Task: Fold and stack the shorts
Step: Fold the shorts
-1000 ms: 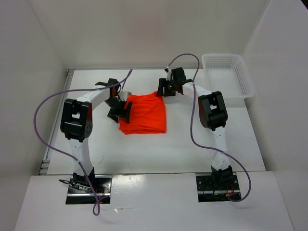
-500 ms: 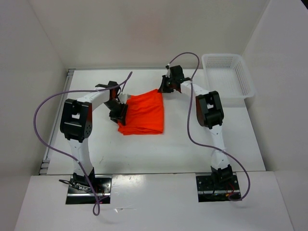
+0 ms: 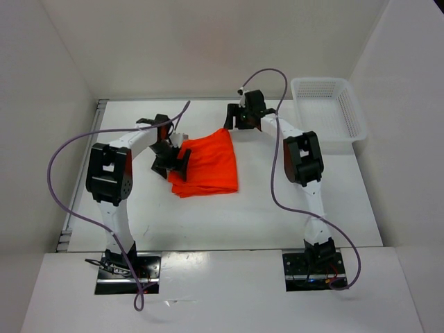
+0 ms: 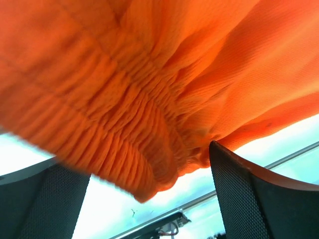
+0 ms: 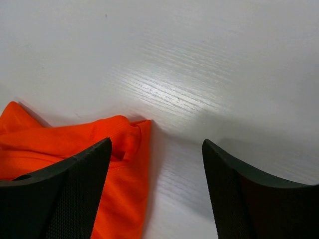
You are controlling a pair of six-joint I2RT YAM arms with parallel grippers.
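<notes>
The orange shorts [image 3: 207, 165] lie folded in a rough rectangle on the white table [image 3: 277, 208], between the two arms. My left gripper [image 3: 172, 158] sits at the pile's left edge. In the left wrist view its fingers [image 4: 249, 194] stand wide apart, and the gathered elastic waistband [image 4: 134, 124] hangs loose between and above them. My right gripper [image 3: 234, 118] is open just beyond the far right corner of the shorts. In the right wrist view that corner [image 5: 75, 144] lies flat by the left finger [image 5: 65, 194], and part of it shows beside bare table between the jaws [image 5: 157, 144].
A white mesh basket [image 3: 328, 111] stands at the back right corner of the table. White walls close in the table at the back and on both sides. Purple cables loop above both arms.
The right gripper closed for a moment and has opened again. The right gripper has drawn back from the far corner, which now points further back. The pile has shifted slightly left.
</notes>
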